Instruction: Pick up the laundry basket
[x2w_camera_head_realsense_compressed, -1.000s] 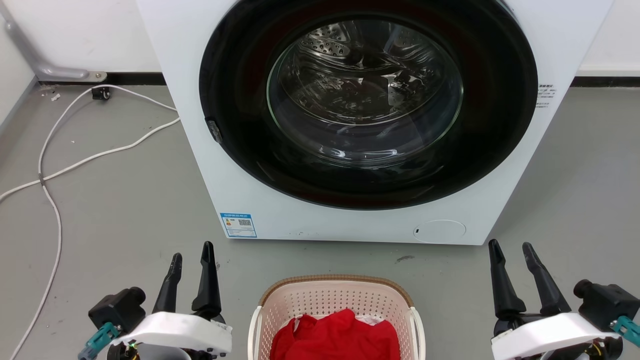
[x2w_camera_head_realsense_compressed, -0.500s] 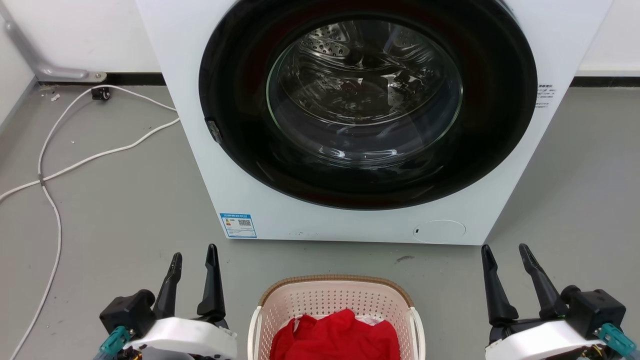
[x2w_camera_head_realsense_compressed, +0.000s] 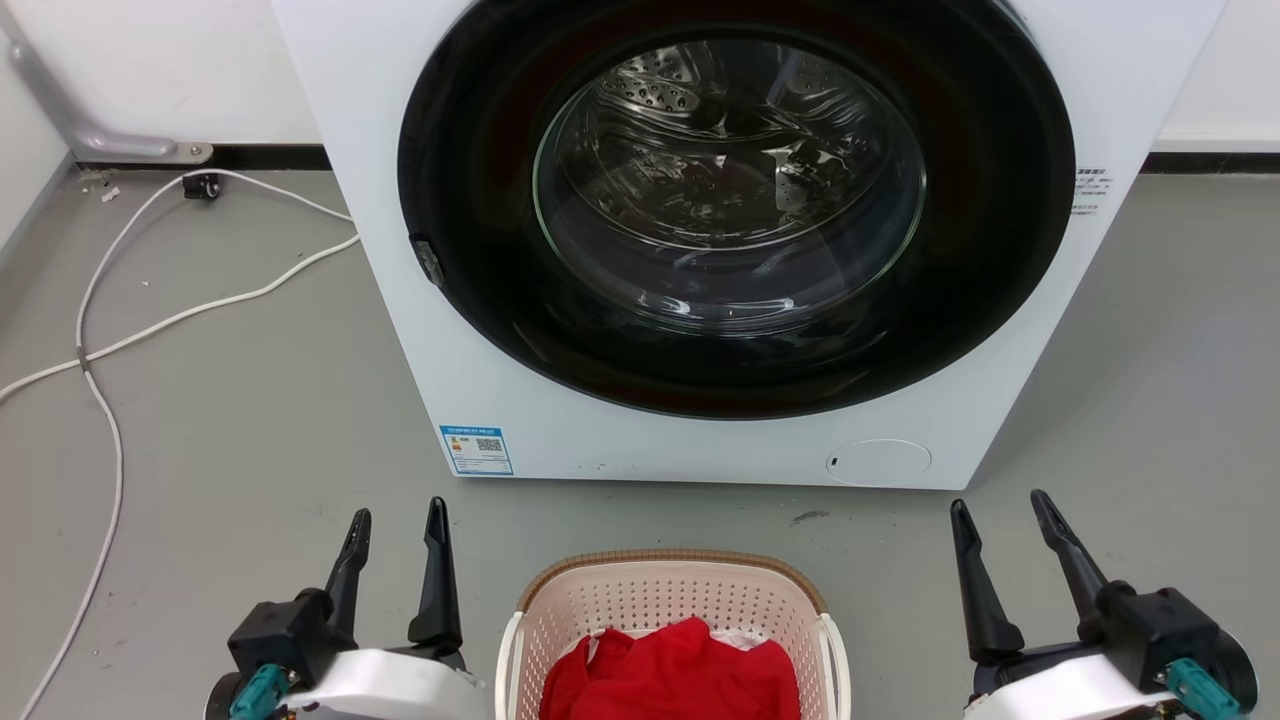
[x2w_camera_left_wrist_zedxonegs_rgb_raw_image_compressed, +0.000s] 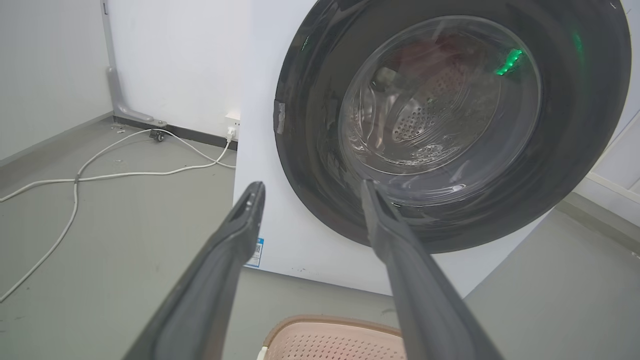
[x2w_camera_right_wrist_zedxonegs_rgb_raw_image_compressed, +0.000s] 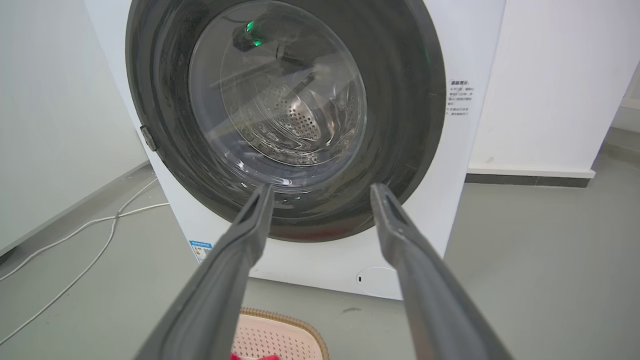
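The laundry basket (x2w_camera_head_realsense_compressed: 668, 592) stands on the floor at the bottom middle of the head view, cream-white and perforated with a brown rim and white side handles. Red clothing (x2w_camera_head_realsense_compressed: 670, 675) fills it. Its far rim also peeks into the left wrist view (x2w_camera_left_wrist_zedxonegs_rgb_raw_image_compressed: 330, 320) and the right wrist view (x2w_camera_right_wrist_zedxonegs_rgb_raw_image_compressed: 285, 320). My left gripper (x2w_camera_head_realsense_compressed: 398, 512) hangs open to the basket's left, apart from it. To the basket's right my right gripper (x2w_camera_head_realsense_compressed: 997, 498) is open too, holding nothing. Both point toward the washing machine.
A white washing machine (x2w_camera_head_realsense_compressed: 560, 420) with a closed round glass door (x2w_camera_head_realsense_compressed: 730, 180) stands right behind the basket. White cables (x2w_camera_head_realsense_compressed: 110, 340) trail over the grey floor at the left. A wall and dark baseboard (x2w_camera_head_realsense_compressed: 270, 157) run behind.
Both arms have shifted inward toward the basket: the left gripper moved right and slightly down, the right gripper moved left. The basket has stayed put.
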